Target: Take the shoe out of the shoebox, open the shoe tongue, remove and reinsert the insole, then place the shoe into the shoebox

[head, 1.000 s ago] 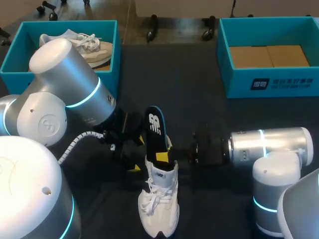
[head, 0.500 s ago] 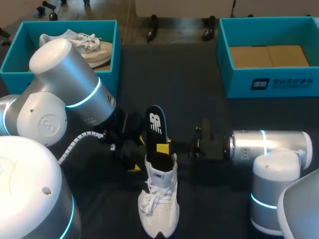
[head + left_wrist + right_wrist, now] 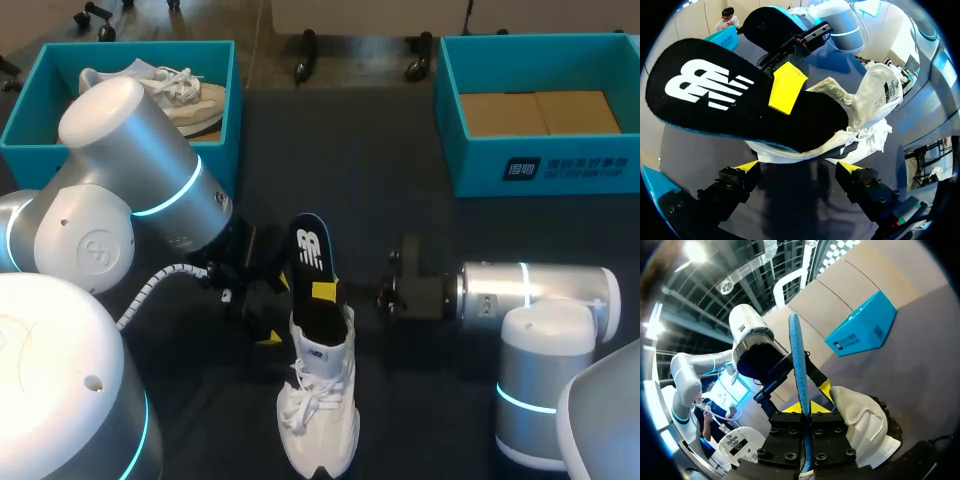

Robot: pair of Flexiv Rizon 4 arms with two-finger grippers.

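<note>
- Pinching the black insole point(image 3: 310, 255) between its yellow tips is the right claw point(image 3: 804, 412). The insole slants back away from the toe, with its lower end tucked into the shoe point(image 3: 320, 410).
- That white shoe sits on the dark surface point(image 3: 400, 190), out of both boxes, toe toward the robot.
- Left claw point(image 3: 799, 167) is spread wide just beside the heel, not gripping anything.
- Far left box point(image 3: 232, 100) holds a second shoe point(image 3: 175, 90).

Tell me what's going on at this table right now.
The right pincer is shut on the black insole, which sticks up out of the white shoe standing on the table. The left pincer is open beside the shoe, holding nothing.
</note>
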